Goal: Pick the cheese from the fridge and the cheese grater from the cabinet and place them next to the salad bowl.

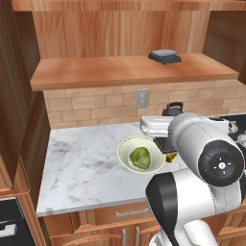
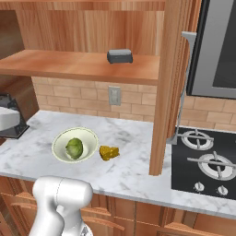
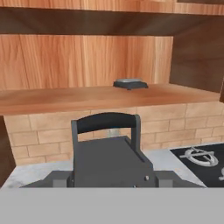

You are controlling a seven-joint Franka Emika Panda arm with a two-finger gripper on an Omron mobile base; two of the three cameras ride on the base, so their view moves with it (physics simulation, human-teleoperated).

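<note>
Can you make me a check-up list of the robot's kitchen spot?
Surface: marble counter, carrying the bowl and the cheese.
Job's things: cheese lies close beside the salad bowl, which holds a lettuce; cheese grater is in the claw.
Clutter: scale on the cabinet shelf.
Grippers: claw closed on the cheese grater.
Cables: nothing seen.
Surroundings: brick wall with outlet; stove.
</note>
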